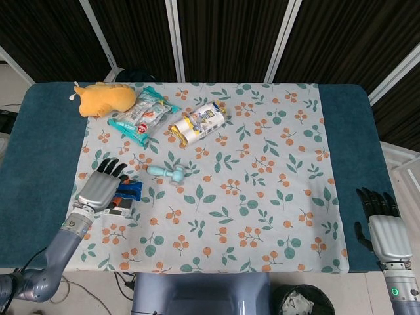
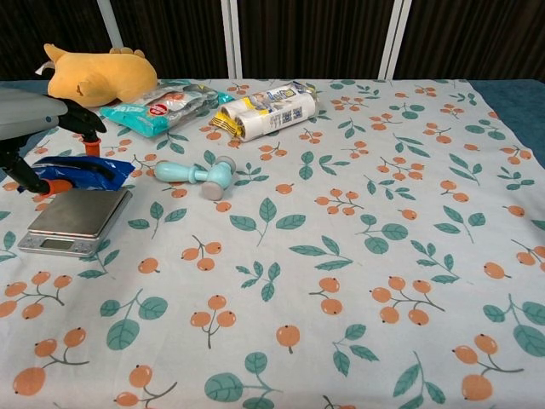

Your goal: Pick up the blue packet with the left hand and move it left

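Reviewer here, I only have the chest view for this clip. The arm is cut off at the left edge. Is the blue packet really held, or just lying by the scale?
Observer: Held. In the head view the left robot hand grips the blue packet, which sticks out over the scale.
Reviewer: Where is the other hand? I see none.
Observer: The right robot hand sits at the table's near right corner, holding nothing.
Reviewer: Anything left of the packet?
Observer: Only the dark blue table edge beyond the floral cloth.
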